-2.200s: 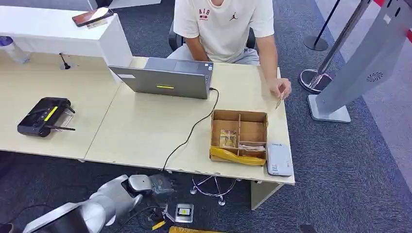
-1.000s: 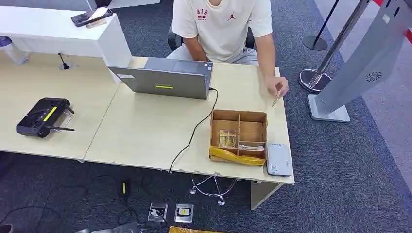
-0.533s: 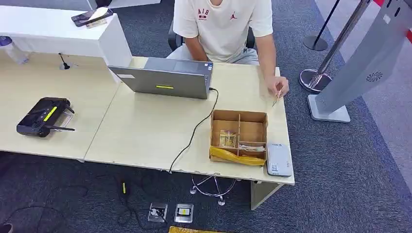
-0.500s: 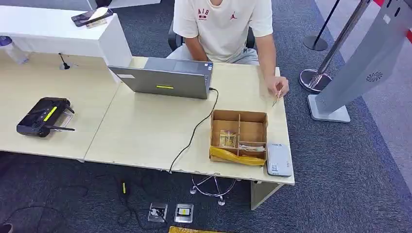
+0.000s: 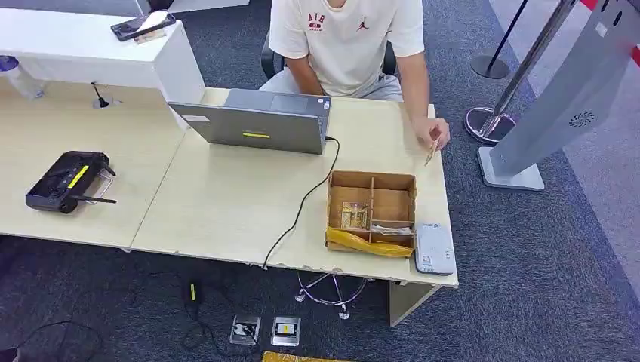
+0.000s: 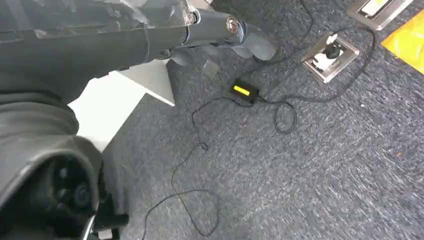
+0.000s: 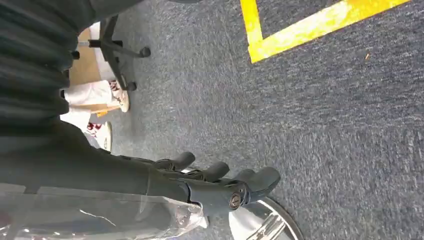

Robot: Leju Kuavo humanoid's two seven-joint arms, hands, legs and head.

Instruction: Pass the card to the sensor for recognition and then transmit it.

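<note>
A person (image 5: 343,34) seated behind the tabletop (image 5: 226,200) holds a card (image 5: 431,153) upright between the fingertips, out over the far right edge, likely offering it where the robot's right arm could reach it. The card is thin and seen nearly edge-on, so its face cannot be read.

The white sensor (image 5: 434,247) lies flat at the near right corner of the tabletop, just beside a wooden divided box (image 5: 371,211) with small items in its compartments; it seems set there so a card taken from the person can be swept down onto it in one short path. A laptop (image 5: 256,121) stands near the person with its black cable (image 5: 298,207) trailing off the near edge, and a black controller (image 5: 66,181) sits well apart on the left.

Both robot arms hang toward the carpet. The left hand (image 6: 235,37) has its fingers curled loosely with nothing in them. The right hand (image 7: 220,182) is likewise empty, fingers bent but apart. The handover has not yet begun.
</note>
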